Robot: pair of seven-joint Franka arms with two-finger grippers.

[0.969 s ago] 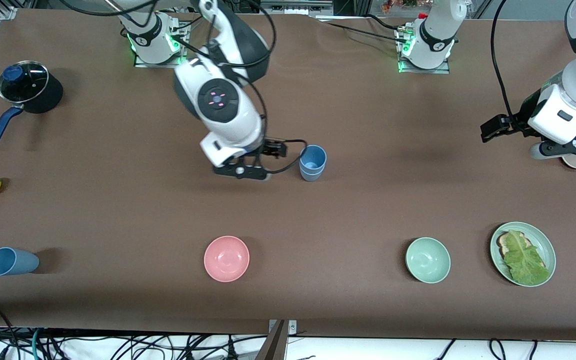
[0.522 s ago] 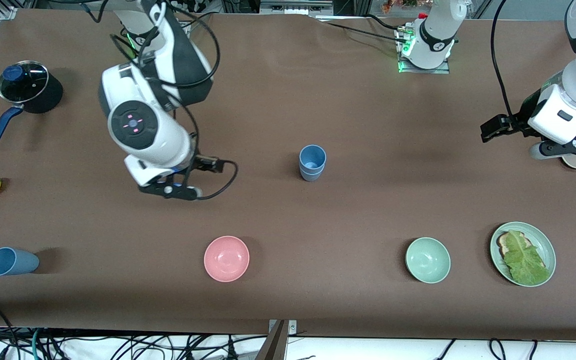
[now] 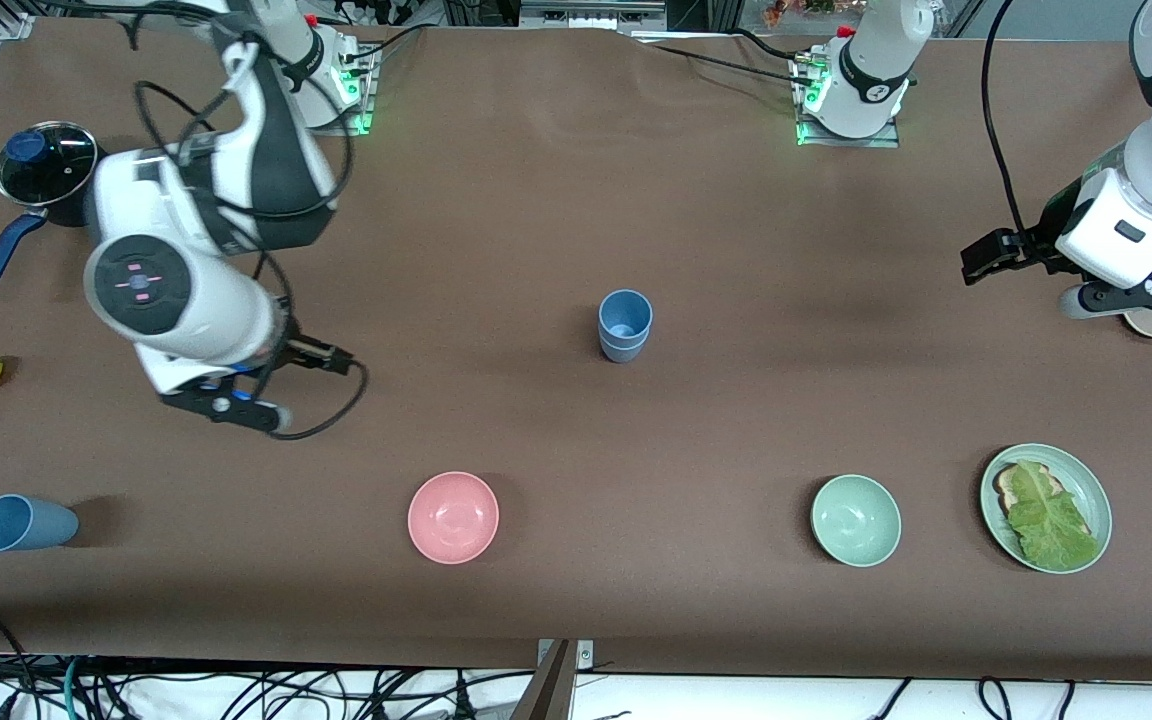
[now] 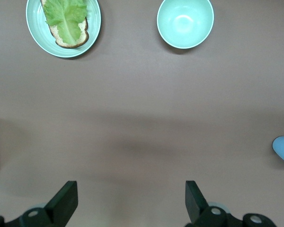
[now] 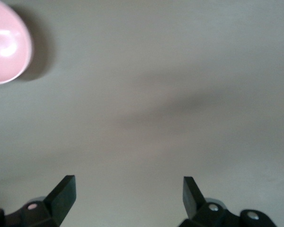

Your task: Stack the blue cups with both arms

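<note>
Right fingers (image 5: pixel 66 191), now far from stacked blue cups (image 3: pixel 625 325)

Both arms (image 3: pixel 266 160) are glossy white with black joint bands. The right arm's round wrist cap (image 3: pixel 139 283) carries pink marks, black cables (image 3: pixel 331 415) loop off it, and green lights (image 3: pixel 361 95) glow at the bases.

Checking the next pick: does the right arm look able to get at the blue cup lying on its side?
Probably yes. The right gripper hangs open over bare table, and nothing stands between it and the lying cup.
</note>
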